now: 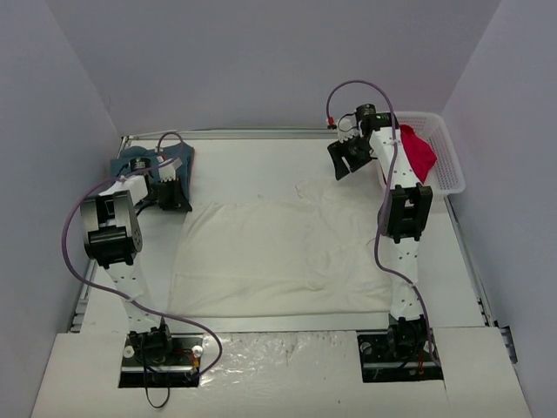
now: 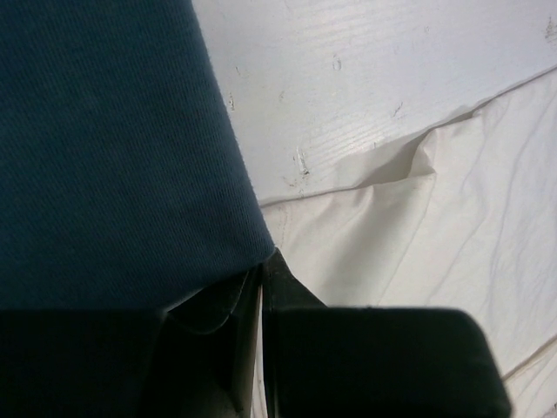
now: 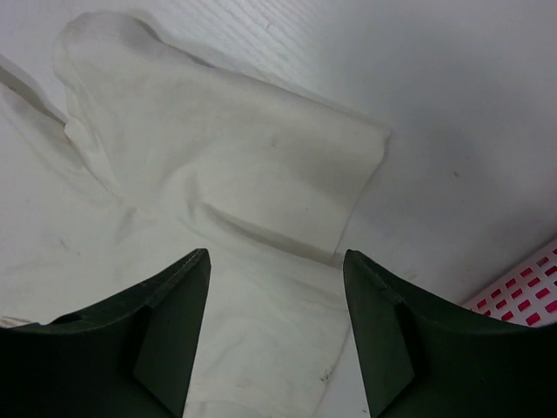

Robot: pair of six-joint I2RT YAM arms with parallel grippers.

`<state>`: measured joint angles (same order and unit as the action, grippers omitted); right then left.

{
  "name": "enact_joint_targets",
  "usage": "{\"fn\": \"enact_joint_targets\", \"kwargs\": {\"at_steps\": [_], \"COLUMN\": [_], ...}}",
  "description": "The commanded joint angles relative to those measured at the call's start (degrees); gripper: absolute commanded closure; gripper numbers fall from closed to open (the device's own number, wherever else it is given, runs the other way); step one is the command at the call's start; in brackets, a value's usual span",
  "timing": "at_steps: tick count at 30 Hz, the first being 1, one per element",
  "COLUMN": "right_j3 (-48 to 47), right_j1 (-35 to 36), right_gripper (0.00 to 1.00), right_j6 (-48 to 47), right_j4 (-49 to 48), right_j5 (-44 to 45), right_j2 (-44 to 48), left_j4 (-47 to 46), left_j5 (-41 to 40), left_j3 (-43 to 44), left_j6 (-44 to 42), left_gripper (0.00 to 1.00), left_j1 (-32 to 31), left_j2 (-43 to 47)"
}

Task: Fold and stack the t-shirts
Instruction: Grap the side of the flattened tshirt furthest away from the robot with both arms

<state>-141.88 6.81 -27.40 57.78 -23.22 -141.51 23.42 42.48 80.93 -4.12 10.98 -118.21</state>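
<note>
The cream-white t-shirt (image 1: 278, 252) lies spread flat in the middle of the table. A teal-blue t-shirt (image 1: 130, 161) lies folded flat at the back left, and in the left wrist view this teal-blue t-shirt (image 2: 113, 148) fills the left side. My left gripper (image 1: 170, 196) is down at its near edge, jaws shut, with the cloth's edge right at the left gripper's tips (image 2: 262, 259). My right gripper (image 1: 348, 161) hangs open above the white shirt's right sleeve (image 3: 261, 165), nothing between the right gripper's fingers (image 3: 277, 261). The red t-shirt (image 1: 418, 152) lies in the basket.
A white lattice basket (image 1: 451, 170) stands at the back right corner, against the right wall. Grey walls close in the table on three sides. Bare white tabletop (image 2: 365, 78) shows between the teal shirt and the white one.
</note>
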Motion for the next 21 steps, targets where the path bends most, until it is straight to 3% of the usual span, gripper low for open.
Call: {"fn": "enact_joint_targets", "kwargs": {"at_steps": [1,10,21], "right_j3": [-3.5,-9.1,-10.8], "right_j1": [0.1,0.1,0.0], "right_gripper": [0.41,0.44,0.48], "right_j6": [4.5,12.5,14.9], "right_j4": [-0.2,-5.3,-5.9], "right_j5": [2.8,5.3,6.6], "right_j2": [-2.3,-9.0,-14.0], "left_j4": [-0.7,-0.5,2.3], "left_j5": [-6.6,-3.5,-3.0], "left_j3": [-2.9,-4.0,-4.3], "left_j6": [-1.9,-4.6,-7.2], "left_gripper": [0.98,0.98,0.98], "left_j1": [-0.1,0.9,1.3], "left_j2": [1.8,12.0,18.6]}}
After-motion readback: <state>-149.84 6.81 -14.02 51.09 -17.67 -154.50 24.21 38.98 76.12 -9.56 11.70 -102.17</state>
